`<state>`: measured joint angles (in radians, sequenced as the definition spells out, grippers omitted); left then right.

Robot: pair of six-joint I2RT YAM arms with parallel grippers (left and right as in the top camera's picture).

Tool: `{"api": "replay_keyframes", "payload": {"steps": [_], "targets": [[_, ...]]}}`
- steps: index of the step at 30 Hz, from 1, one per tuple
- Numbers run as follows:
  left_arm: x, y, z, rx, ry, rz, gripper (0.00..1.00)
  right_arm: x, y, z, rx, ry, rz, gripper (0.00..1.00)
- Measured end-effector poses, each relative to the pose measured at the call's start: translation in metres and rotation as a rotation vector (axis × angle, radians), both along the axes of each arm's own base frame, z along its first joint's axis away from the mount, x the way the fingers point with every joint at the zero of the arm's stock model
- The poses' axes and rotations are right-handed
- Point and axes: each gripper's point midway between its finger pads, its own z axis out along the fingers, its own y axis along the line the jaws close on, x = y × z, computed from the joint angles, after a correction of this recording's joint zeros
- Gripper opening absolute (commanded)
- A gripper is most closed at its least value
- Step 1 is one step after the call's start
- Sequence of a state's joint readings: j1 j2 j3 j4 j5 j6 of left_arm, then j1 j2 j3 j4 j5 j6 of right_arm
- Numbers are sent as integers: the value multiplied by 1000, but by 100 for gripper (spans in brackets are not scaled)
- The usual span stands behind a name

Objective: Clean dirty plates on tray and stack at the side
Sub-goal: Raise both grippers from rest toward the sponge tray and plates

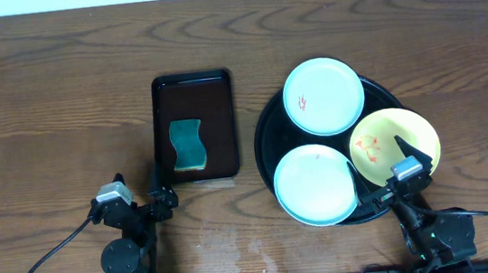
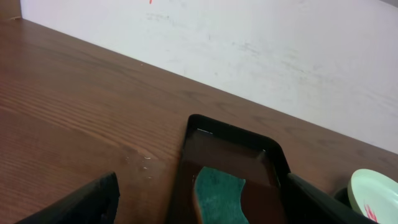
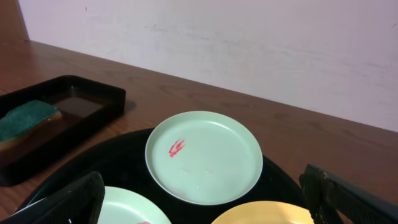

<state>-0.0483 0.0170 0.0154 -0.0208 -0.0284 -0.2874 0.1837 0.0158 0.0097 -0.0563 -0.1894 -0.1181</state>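
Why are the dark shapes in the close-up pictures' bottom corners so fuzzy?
Left wrist view: the left hand's fingers, too near the lens, blur; the sponge looks sharper. Right wrist view: likewise the right hand's fingers; the mint plate is crisp.

Left arm (image 1: 122, 256) folded low at seven o'clock in the overhead view, left gripper (image 1: 145, 190) spread wide and pointing toward twelve, right arm (image 1: 431, 230) at five o'clock, right gripper (image 1: 386, 173) likewise fully parted.

Yellow plate (image 3: 264, 215), bottom-edge sliver only.
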Motion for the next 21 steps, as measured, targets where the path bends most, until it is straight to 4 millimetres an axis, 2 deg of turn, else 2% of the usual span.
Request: {"api": "replay_keyframes", "payload": {"steps": [8,16,21], "targets": [[0,-1,0,-1,-1,-8,84,0,0,0,0,0,0,99],[0,-19,4,-15,-16,-110,84,0,0,0,1,-1,0,99],[-1,-32,22,-20,-79,-184,84,-2,3,2,11,5,16,99]]}}
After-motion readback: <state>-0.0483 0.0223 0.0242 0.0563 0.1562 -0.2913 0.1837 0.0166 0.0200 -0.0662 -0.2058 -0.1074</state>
